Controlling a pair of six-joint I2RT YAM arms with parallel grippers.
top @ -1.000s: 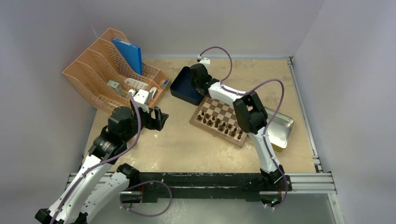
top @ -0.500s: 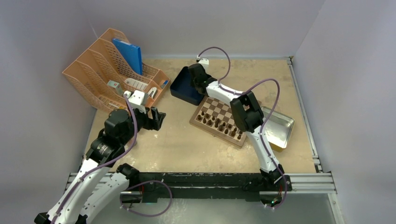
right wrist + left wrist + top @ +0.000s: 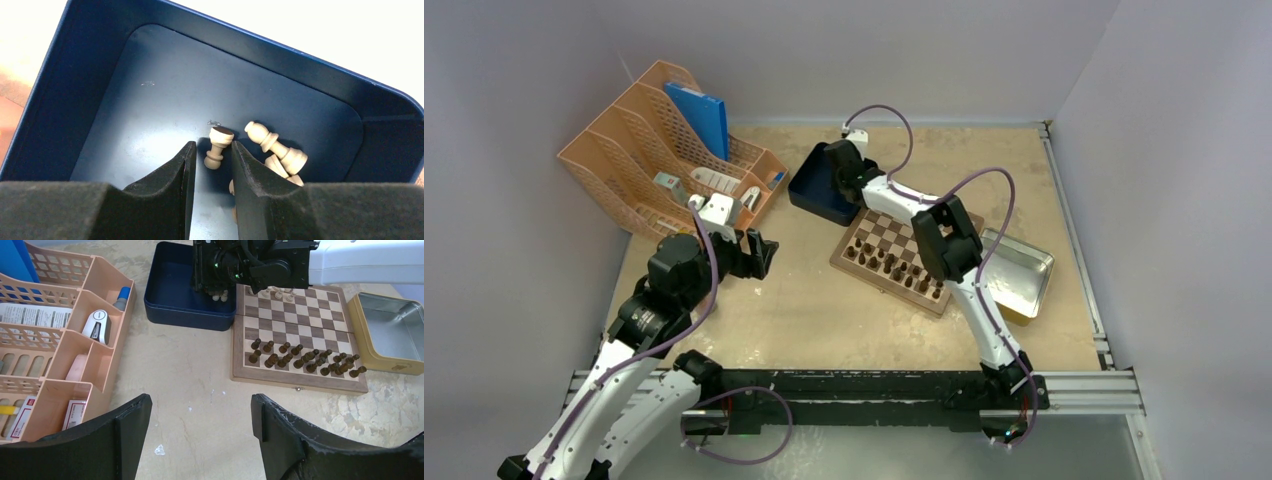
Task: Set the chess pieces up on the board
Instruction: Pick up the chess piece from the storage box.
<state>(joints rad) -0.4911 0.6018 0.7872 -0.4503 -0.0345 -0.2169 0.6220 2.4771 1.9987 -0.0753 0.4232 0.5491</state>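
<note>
Right gripper (image 3: 212, 146) narrowly parted around lying cream pawn (image 3: 219, 140) in blue tray (image 3: 125, 95); probably light, smooth, easily rolling, best pinched at stem

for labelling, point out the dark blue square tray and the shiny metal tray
dark blue square tray (image 3: 150, 100): right wrist view, bare floor
shiny metal tray (image 3: 395, 325): left wrist view, inner floor

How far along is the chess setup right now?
Done: dark pieces stand in two rows on the board's near side, and a few cream pieces stand on its far row. In hand: the right gripper is down in the blue tray, jaws narrowly apart around a fallen cream piece. Remaining: that piece and the loose cream pieces beside it; the left gripper hangs open, empty.
</note>
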